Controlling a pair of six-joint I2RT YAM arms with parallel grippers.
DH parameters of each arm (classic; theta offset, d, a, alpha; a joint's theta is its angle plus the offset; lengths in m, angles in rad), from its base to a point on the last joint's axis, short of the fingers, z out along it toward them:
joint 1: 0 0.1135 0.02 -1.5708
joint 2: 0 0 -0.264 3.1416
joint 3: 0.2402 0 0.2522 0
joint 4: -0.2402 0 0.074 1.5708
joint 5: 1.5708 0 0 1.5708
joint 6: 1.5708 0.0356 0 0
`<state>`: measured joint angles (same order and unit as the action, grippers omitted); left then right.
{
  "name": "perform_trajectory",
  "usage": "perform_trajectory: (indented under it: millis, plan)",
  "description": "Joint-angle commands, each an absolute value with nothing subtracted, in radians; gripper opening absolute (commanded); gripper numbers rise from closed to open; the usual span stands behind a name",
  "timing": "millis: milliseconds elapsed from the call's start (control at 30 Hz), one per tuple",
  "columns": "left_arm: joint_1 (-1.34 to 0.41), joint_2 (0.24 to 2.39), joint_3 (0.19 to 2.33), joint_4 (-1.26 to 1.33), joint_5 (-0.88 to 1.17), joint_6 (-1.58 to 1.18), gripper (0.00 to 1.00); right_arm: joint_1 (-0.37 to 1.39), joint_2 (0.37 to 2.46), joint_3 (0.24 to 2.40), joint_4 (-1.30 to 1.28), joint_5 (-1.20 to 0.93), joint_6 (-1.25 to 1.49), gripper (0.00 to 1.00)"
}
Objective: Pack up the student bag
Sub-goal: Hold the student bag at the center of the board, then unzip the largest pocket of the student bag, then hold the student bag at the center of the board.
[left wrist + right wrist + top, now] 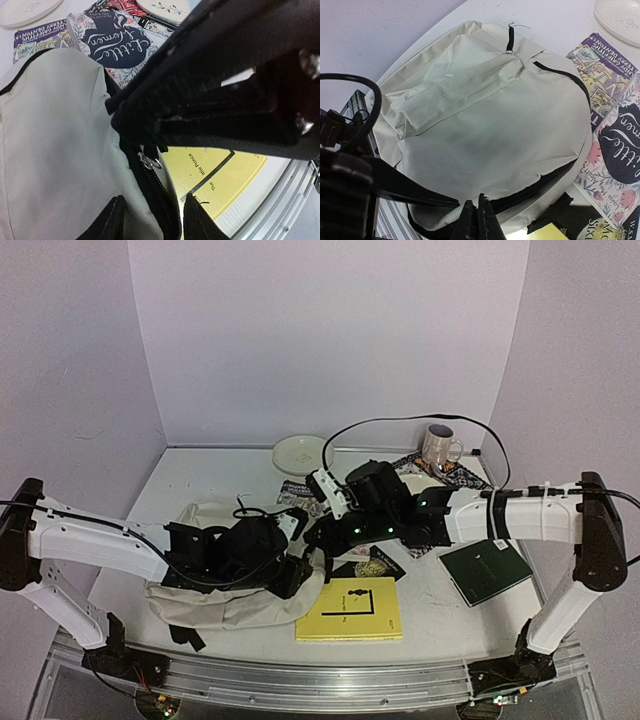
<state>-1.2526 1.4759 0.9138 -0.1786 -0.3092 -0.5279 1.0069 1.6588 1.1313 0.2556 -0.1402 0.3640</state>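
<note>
The student bag (225, 600) is cream fabric with black zippers and lies flat at the front left of the table. My right gripper (479, 220) is shut on the bag's zipper pull at its near edge; the metal slider (148, 161) shows just below the right gripper's black body (225, 85). My left gripper (155, 220) is open, its two fingers straddling the bag's zipper edge (160, 200) without closing on it. In the top view the two grippers meet at the bag's right end, the left (292, 575) just below the right (322, 535).
A yellow "The Little Prince" book (350, 608) lies right of the bag. "Little Women" (620, 145) and a Terry Denton book (602, 60) lie behind it, with a black book (375, 565), a green book (485, 570), a plate (300, 452), and a mug (438, 445) on a patterned placemat (465, 478).
</note>
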Motion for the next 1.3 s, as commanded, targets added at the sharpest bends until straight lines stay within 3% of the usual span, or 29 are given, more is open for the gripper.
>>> perform_trajectory:
  millis: [0, 167, 633, 767, 867, 1067, 1267]
  plan:
    - [-1.268, 1.460, 0.894, -0.150, -0.312, -0.546, 0.27, 1.011, 1.615, 1.191, 0.274, -0.108, 0.348, 0.00]
    - [-1.272, 1.401, 0.845, -0.155, -0.304, -0.563, 0.00, 1.008, 1.618, 1.203, 0.268, -0.033, 0.326, 0.00]
    - [-1.311, 1.076, 0.595, -0.266, -0.190, -0.747, 0.00, 0.820, 1.670, 1.269, 0.254, 0.081, 0.278, 0.00]
    - [-1.314, 1.005, 0.562, -0.287, -0.197, -0.770, 0.01, 0.821, 1.707, 1.312, 0.255, -0.043, 0.256, 0.00]
    - [-1.313, 0.965, 0.578, -0.290, -0.240, -0.773, 0.12, 0.853, 1.722, 1.320, 0.261, -0.108, 0.253, 0.00]
    - [-1.313, 0.983, 0.685, -0.271, -0.397, -0.775, 0.55, 0.923, 1.714, 1.303, 0.288, -0.153, 0.276, 0.00]
    - [-1.310, 1.124, 0.854, -0.248, -0.504, -0.749, 0.75, 0.970, 1.678, 1.291, 0.288, -0.141, 0.283, 0.00]
